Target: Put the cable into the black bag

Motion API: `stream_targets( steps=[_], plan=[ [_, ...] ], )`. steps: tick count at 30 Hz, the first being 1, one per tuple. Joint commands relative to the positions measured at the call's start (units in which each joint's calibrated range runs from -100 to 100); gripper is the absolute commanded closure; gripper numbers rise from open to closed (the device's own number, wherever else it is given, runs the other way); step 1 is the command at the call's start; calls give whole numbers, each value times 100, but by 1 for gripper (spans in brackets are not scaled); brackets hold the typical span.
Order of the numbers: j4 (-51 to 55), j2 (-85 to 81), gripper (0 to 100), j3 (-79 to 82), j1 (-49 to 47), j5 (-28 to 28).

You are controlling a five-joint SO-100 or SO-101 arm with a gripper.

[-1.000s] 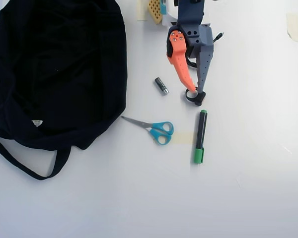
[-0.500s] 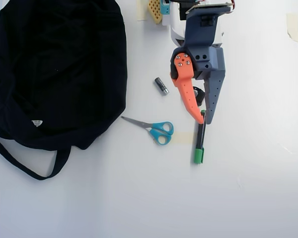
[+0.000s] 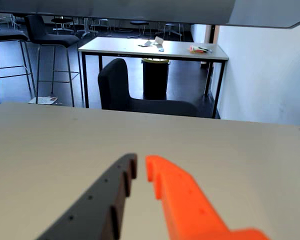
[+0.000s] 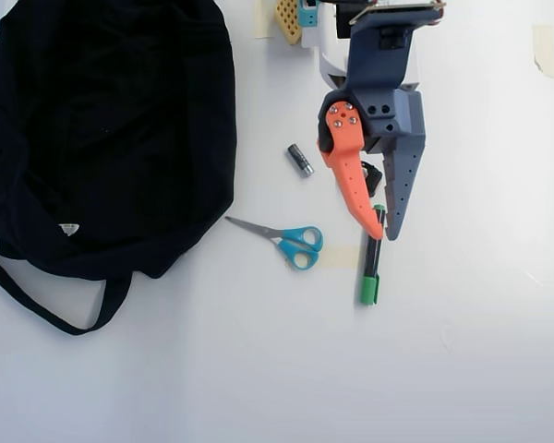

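The black bag (image 4: 111, 120) lies floppy at the left of the white table in the overhead view, its white tag (image 4: 67, 228) near the lower edge and a strap trailing below. My gripper (image 4: 382, 234) hangs above the table to its right, orange and dark grey fingers nearly together, holding nothing. In the wrist view the gripper (image 3: 140, 167) points over bare tabletop. No coiled cable shows plainly. A small black thing (image 4: 371, 177) peeks out under the fingers; I cannot tell what it is.
Blue-handled scissors (image 4: 291, 242) lie between the bag and the gripper. A small dark cylinder (image 4: 299, 160) lies above them. A green and black marker (image 4: 371, 268) lies under the fingertips. The table's far edge (image 3: 140, 112) shows in the wrist view, with a chair beyond.
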Motion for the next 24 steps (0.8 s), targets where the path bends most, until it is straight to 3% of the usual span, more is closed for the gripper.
stream_targets(
  steps=[1, 8, 11, 24],
  plan=[
    [25, -54, 98, -89, 29, 28],
    [68, -161, 98, 109, 37, 23],
    [584, -178, 98, 100, 74, 28],
    [5003, -1448, 98, 28, 29, -24]
  ],
)
